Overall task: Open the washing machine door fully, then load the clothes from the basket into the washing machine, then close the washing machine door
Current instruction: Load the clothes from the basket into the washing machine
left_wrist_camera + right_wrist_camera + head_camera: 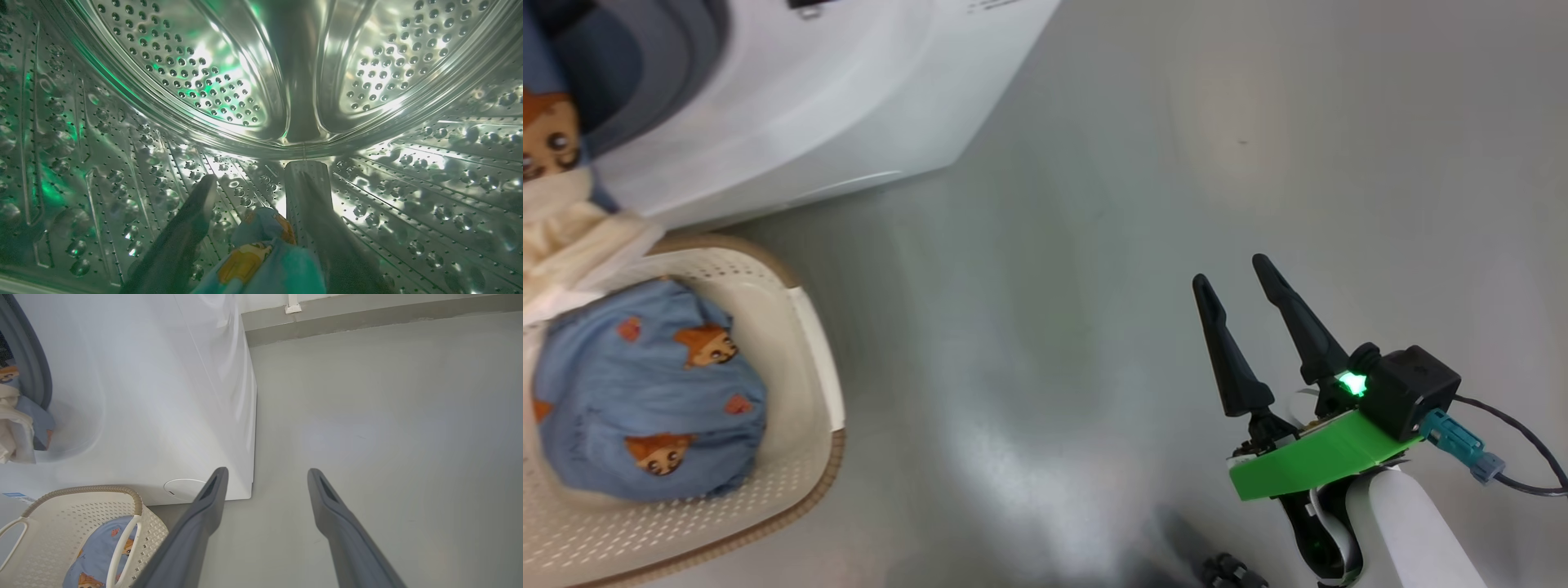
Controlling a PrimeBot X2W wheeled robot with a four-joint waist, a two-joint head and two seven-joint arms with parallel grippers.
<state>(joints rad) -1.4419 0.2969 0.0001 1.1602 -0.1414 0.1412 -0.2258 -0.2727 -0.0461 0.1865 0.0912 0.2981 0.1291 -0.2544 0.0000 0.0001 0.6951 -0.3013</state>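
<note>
A laundry corner: white washing machine point(809, 106), cream basket point(818, 351) (bare grey floor point(1176, 163)).

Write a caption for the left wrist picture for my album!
Left end effector inside the shiny steel drum, fingers apart, blue cloth between them.

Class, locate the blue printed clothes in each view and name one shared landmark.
Head view: clothes lower left, in the basket.
Left wrist view: clothes bottom centre, between the fingers, inside the drum.
Right wrist view: clothes bottom left, in the basket.
Shared landmark: the washing machine.
</note>
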